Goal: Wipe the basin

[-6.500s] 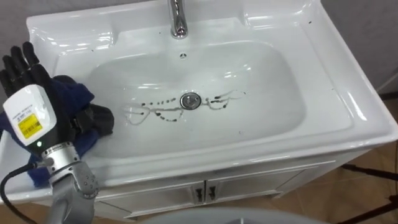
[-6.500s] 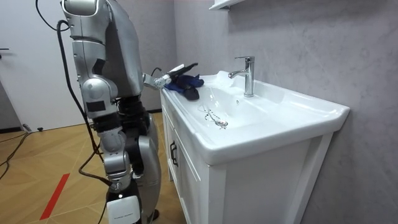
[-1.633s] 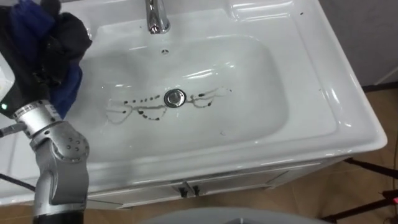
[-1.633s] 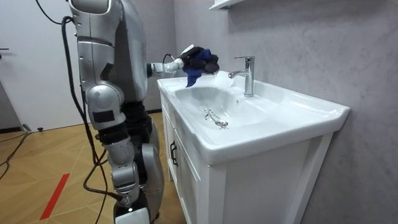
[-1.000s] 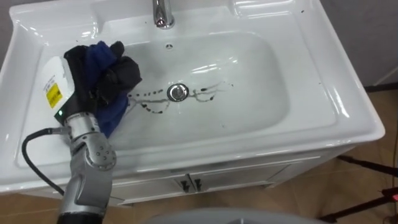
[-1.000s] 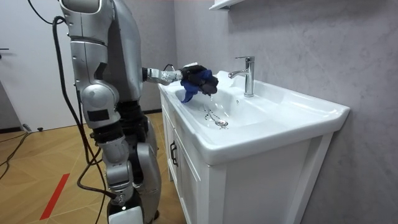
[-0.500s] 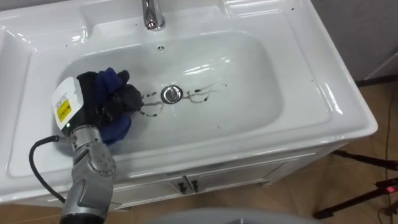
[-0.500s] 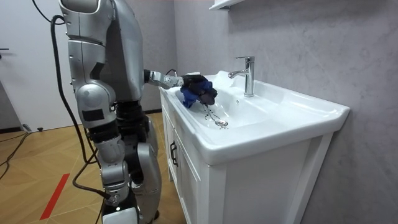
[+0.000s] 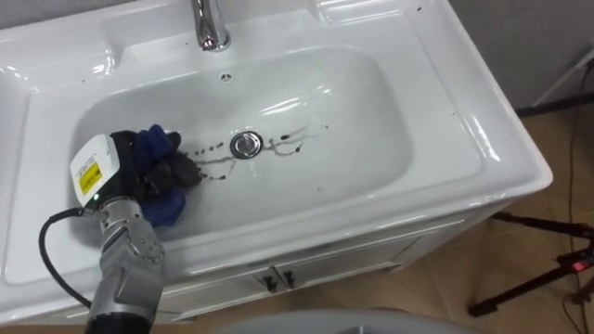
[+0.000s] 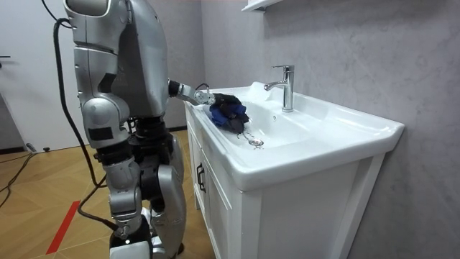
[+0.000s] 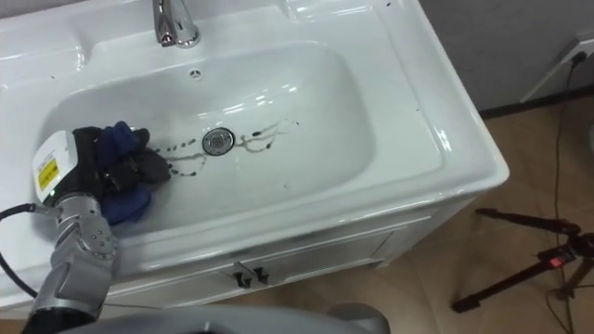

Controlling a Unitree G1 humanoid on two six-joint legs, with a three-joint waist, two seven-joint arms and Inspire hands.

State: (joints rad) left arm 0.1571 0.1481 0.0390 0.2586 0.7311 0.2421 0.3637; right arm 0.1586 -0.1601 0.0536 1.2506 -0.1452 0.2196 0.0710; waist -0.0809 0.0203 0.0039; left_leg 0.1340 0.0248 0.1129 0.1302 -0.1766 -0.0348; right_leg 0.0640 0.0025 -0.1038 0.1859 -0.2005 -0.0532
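Note:
The white basin [image 9: 436,102] has dark squiggly marks [image 9: 283,145] around its metal drain [image 9: 246,143]. My left hand [image 9: 162,172] is down inside the bowl at its left side, shut on a dark blue cloth [image 9: 160,206] that rests against the basin floor just left of the marks. In the right eye view the same left hand [image 11: 125,169] clutches the blue cloth [image 11: 125,202] left of the drain [image 11: 218,140]. The room view shows me standing in front of the cabinet with that left hand [image 10: 231,115] lowered into the basin [image 10: 316,144].
A chrome tap [image 9: 210,26] rises at the back rim. White cabinet doors with small handles [image 9: 271,276] sit below the basin. A black stand's legs [image 9: 534,278] lie on the wood floor at the right.
My left hand with the cloth has come down from above the left rim into the bowl and now lies low at its left side. The camera has shifted a little.

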